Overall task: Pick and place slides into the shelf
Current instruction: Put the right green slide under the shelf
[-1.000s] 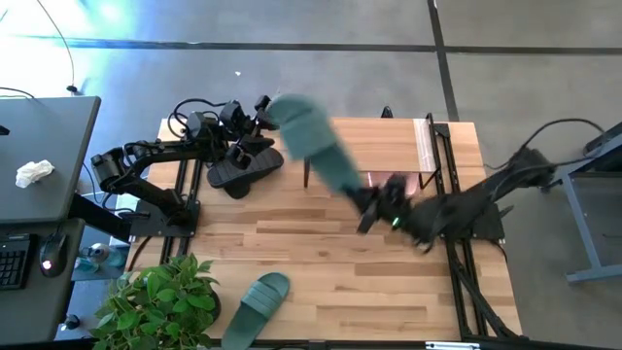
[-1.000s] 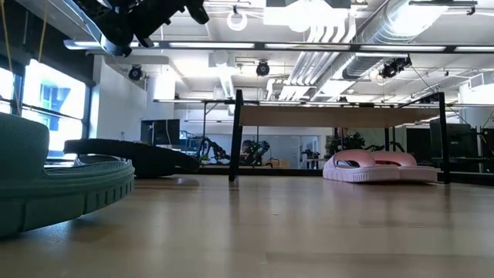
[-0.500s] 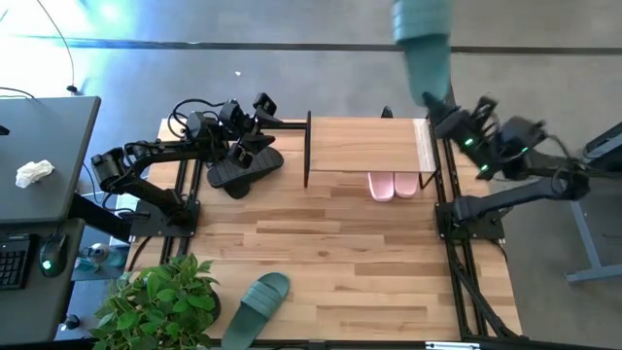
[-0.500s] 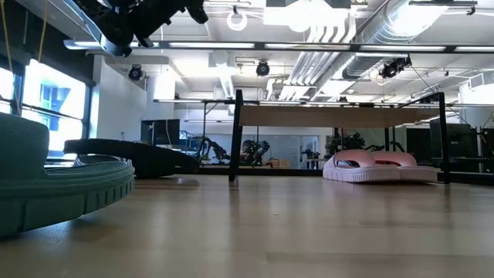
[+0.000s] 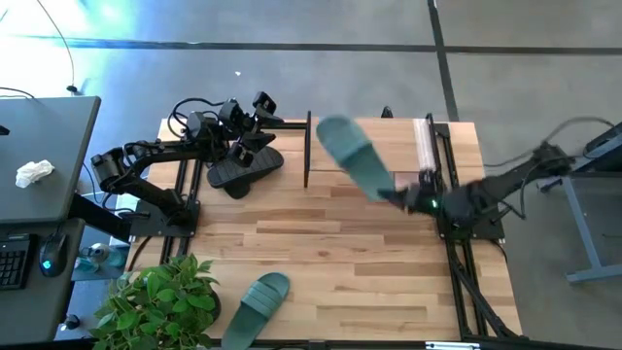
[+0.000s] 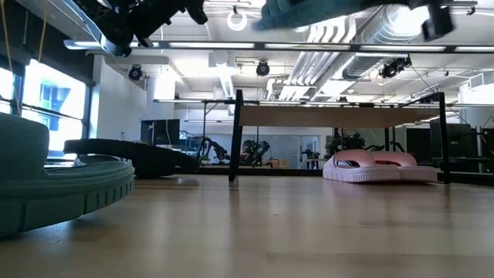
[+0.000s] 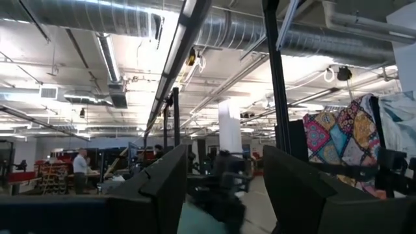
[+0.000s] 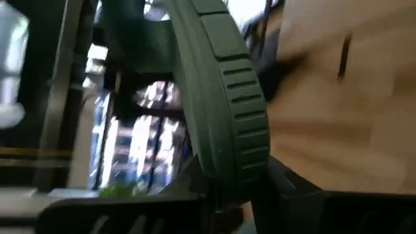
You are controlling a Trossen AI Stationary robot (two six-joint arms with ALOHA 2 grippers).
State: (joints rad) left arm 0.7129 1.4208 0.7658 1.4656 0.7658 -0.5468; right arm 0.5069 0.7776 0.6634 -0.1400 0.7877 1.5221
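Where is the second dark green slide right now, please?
In the high view, the second green slide lies on the table's near edge, left of centre, beside the potted plant.

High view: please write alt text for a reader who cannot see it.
The right gripper holds a dark green sandal in the air over the wooden shelf. The left gripper hovers above a black sandal, and a second green sandal lies at the table's near edge beside a plant.

no readable text, labels or signs
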